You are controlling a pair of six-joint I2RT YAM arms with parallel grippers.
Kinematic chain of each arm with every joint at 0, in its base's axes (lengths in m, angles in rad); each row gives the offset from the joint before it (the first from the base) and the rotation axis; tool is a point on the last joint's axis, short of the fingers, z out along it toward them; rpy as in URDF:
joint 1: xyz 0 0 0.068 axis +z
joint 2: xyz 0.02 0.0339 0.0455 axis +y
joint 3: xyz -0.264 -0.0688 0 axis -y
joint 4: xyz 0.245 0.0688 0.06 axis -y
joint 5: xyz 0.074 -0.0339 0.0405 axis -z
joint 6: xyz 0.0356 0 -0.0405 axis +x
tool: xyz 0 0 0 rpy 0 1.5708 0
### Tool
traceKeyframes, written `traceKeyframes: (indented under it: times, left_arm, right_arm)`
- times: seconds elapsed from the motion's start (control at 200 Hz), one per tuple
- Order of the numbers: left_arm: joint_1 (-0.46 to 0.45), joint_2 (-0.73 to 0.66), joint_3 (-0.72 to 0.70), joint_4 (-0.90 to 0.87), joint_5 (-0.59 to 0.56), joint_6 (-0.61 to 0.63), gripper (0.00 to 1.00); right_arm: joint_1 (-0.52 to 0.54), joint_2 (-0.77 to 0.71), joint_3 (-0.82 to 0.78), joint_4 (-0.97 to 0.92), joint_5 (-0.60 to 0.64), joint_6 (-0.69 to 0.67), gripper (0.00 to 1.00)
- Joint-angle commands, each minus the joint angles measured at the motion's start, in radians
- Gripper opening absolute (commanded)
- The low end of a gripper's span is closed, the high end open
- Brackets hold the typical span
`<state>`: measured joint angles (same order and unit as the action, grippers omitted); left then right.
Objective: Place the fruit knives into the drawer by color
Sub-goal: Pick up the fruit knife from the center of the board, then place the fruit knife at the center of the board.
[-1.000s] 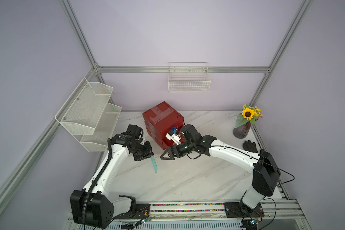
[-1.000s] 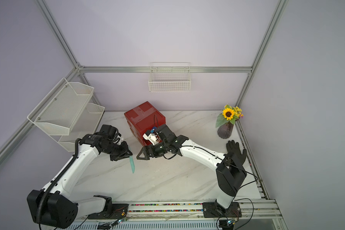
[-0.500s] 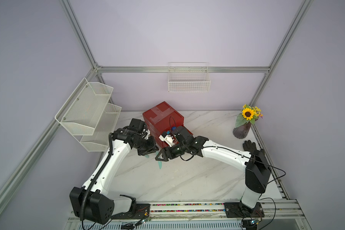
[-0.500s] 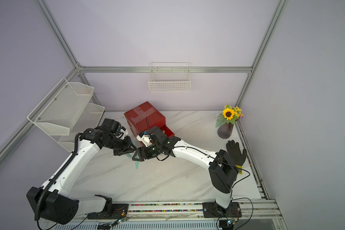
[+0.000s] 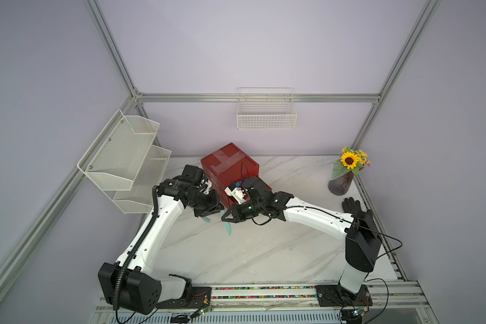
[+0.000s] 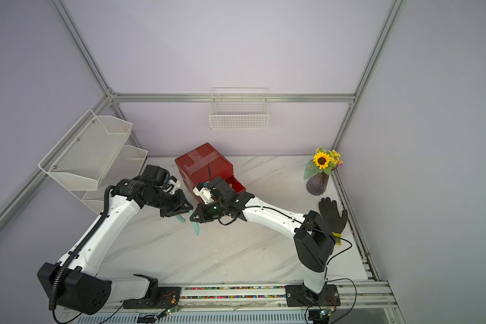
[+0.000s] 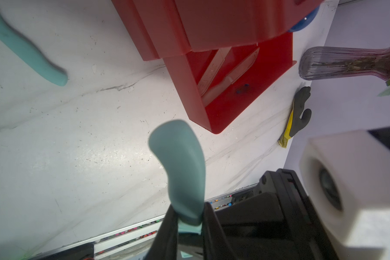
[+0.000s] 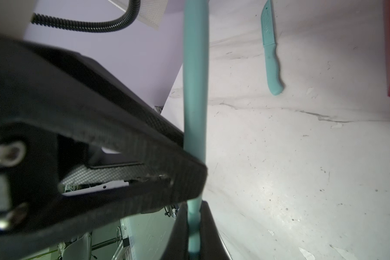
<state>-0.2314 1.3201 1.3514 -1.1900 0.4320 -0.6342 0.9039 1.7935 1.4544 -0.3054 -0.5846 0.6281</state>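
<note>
A teal fruit knife [image 5: 228, 228] hangs above the table between both grippers. My left gripper [image 7: 187, 222] is shut on it where handle meets blade, and the handle [image 7: 178, 162] sticks out past the fingers. My right gripper [image 8: 193, 227] is shut on the blade end, tip to tip with the left gripper [image 5: 219, 209]. A second teal knife [image 8: 271, 56] lies on the table; its handle end [image 5: 205, 218] shows under the left gripper. The red cabinet [image 5: 227, 165] has its bottom drawer [image 7: 212, 117] pulled out, with two pale knives [image 7: 223, 74] inside.
White mesh shelves [image 5: 124, 157] hang at the left and a wire basket [image 5: 265, 112] on the back wall. A vase with a sunflower [image 5: 343, 182] and a black glove [image 5: 351, 206] sit at the right edge. A blue knob [image 7: 302, 24] shows on the cabinet.
The left arm carried the teal knife right, towards the cabinet. The right gripper moved left to meet it and went from open to shut on the blade end.
</note>
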Motion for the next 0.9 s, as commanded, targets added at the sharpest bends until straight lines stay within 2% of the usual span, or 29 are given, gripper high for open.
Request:
traceKeyframes:
  times: [0.0, 0.08, 0.14, 0.37, 0.605, 0.76, 0.895]
  left_arm:
    - [-0.007, 0.007, 0.046, 0.014, 0.039, 0.013, 0.36]
    - [-0.008, 0.021, 0.074, 0.014, 0.026, 0.024, 0.75]
    - [-0.006, 0.031, 0.097, 0.006, -0.003, 0.024, 0.99]
    - [0.001, 0.078, 0.192, 0.007, -0.079, 0.039, 1.00]
    - [0.000, 0.062, 0.152, 0.053, -0.077, 0.027, 1.00]
    - [0.000, 0.028, 0.093, 0.090, -0.061, 0.002, 1.00]
    - [0.001, 0.005, 0.059, 0.099, -0.060, -0.001, 1.00]
  right_arm:
    - [0.007, -0.032, 0.000, 0.069, 0.001, 0.006, 0.00]
    - [0.000, -0.055, -0.005, 0.052, 0.028, 0.007, 0.00]
    - [-0.019, -0.081, -0.024, 0.051, 0.037, 0.023, 0.00]
    - [-0.135, -0.201, -0.147, 0.054, 0.046, 0.155, 0.00]
    - [-0.242, -0.262, -0.209, 0.083, -0.005, 0.465, 0.00]
    - [-0.281, -0.298, -0.357, 0.338, -0.065, 0.755, 0.00]
    - [-0.305, -0.293, -0.442, 0.482, -0.077, 0.890, 0.00]
